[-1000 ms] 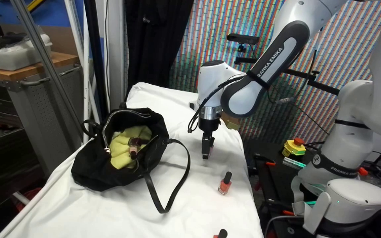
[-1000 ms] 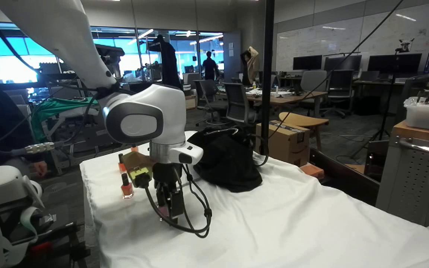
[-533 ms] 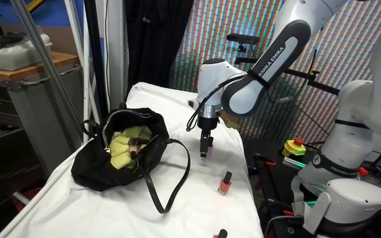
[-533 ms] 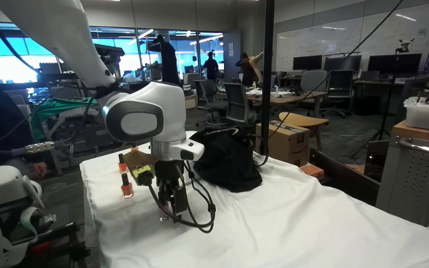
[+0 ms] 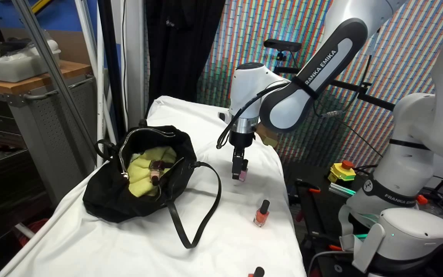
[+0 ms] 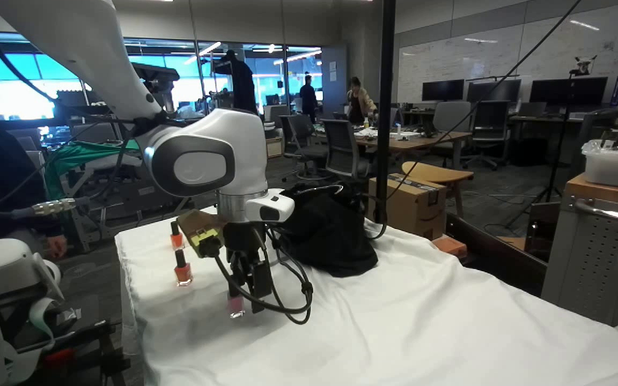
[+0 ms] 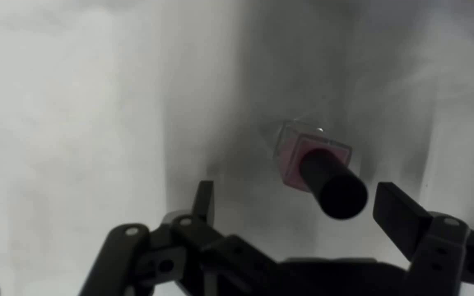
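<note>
Evidently the gripper (image 7: 293, 203) holds nothing, its jaws spread wide; the pink bottle (image 7: 319, 168) shows between them in the wrist view, nearer one side, standing ungrasped on the white cloth (image 7: 97, 123). Farther out, a dark bottle (image 5: 156, 165) and a pale bottle (image 5: 154, 176) already lie in the black bag (image 5: 129, 204) while an orange bottle (image 5: 260, 217) stands outside; another bottle (image 5: 258, 272) is cut off at the bottom edge, and the bag's depths are hidden.
</note>
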Action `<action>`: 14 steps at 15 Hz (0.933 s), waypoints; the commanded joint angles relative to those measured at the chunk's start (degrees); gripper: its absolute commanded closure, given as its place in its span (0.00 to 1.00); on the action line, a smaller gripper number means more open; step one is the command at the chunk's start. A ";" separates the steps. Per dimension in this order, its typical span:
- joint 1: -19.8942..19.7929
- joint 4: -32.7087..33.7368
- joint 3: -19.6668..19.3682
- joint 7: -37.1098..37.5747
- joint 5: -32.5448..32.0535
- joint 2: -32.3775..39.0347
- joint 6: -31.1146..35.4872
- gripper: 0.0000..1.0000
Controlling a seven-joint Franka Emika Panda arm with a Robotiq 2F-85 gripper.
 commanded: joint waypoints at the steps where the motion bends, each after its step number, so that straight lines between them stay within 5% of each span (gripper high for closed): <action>1: 0.88 -1.57 -0.43 3.18 -2.06 -3.25 -1.91 0.00; 14: 1.49 -4.93 -0.01 5.95 -2.51 -2.90 0.97 0.00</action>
